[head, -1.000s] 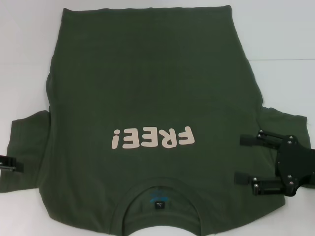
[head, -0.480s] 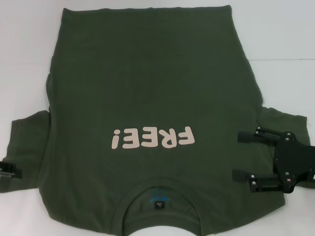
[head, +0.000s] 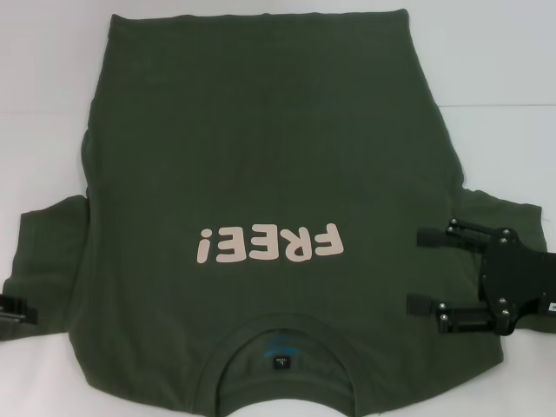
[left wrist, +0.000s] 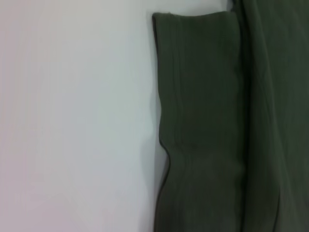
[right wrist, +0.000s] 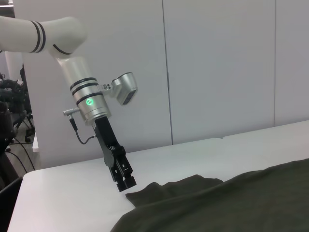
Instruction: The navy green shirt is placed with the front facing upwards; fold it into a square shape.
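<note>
So we've got the navy green shirt (head: 261,200) spread flat on the white counter (head: 495,52), front up, collar (head: 282,347) toward us and the "FREE!" print (head: 269,243) reading upside down from the head camera. Nothing looks folded yet, as far as we can judge.

Our right pincer (head: 420,269) sits over the right sleeve (head: 495,208) with its fingers spread wide and nothing between them. The left pincer (head: 26,310) is out at the edge of the left sleeve (head: 43,252); in the right wrist view it hangs tip-down just beside the sleeve hem (right wrist: 140,193). We honestly can't tell if it's wide or narrow.

What we're worried about:

- The right fingers look like they're over more than one layer, where the sleeve meets the body. Pinch too deep and we drag the whole side of the shirt instead of just the sleeve, and the fold goes crooked.
- Pinch too shallow and the cotton slips out halfway through a lift.
- The left sleeve already shows a kink along its edge (left wrist: 166,150). Grab there and the bunching probably gets folded in.
- If the two arms don't pull evenly, the shirt slides on that smooth counter and the square ends up skewed.
</note>
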